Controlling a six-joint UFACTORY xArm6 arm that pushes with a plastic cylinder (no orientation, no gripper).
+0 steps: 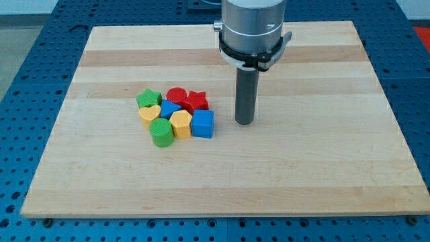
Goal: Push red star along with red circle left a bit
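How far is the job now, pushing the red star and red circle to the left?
Nothing looks pushed yet. My tip stands on the board to the view's right of the red star, apart from it. The red circle sits just left of the star, touching it. The leftward push is still to do.

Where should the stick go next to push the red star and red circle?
Probably slide my tip toward the view's top-left until it meets the red star. My tip sits to the star's right, slightly lower, not touching it. The red circle touches the star's left side, so a leftward push should move both together.
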